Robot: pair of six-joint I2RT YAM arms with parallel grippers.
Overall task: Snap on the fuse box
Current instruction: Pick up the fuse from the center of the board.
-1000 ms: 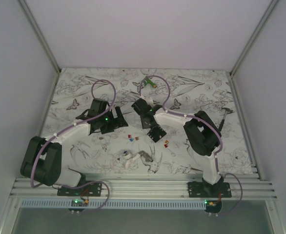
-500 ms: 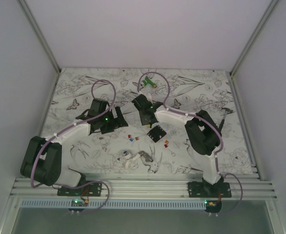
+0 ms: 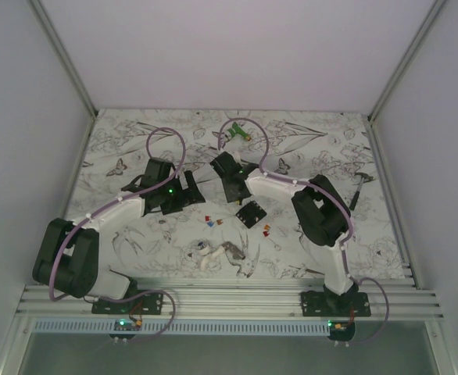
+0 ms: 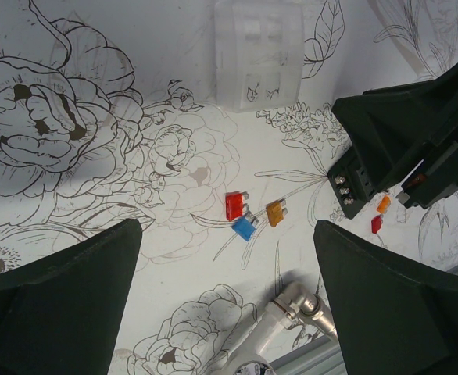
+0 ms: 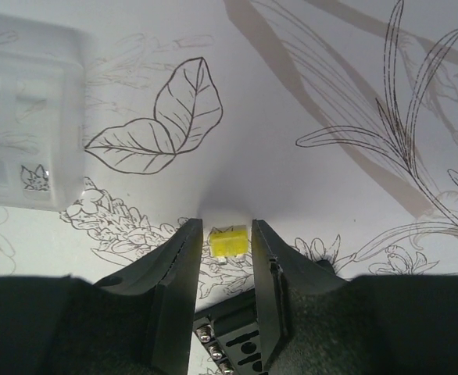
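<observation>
Right now, on the overhead view, I see the fuse box (image 3: 250, 213) lying flat on the flower-printed table (image 3: 330, 148) near its middle, at about 5 o'clock from the right gripper (image 3: 235, 194) and just beside it. On the right wrist view that gripper (image 5: 227, 234) is closed on a small yellow fuse (image 5: 227, 241), one finger against each side of it, with a corner of the fuse box (image 5: 229, 337) showing below at 6 o'clock, between the fingers. A clear plastic cover (image 5: 26, 148) sits at 10 o'clock from the fuse. The left gripper (image 3: 188, 191) hangs to the left of the right one, at about 9 o'clock from it. On its own camera the left gripper (image 4: 227, 234) is spread wide with nothing between the fingers. Beneath it lie a red fuse (image 4: 234, 206), a blue fuse (image 4: 245, 227) and an orange fuse (image 4: 275, 212), close together. The fuse box (image 4: 354, 176) is at 3 o'clock from them. A green plastic piece (image 3: 239, 134) lies at the far side.
</observation>
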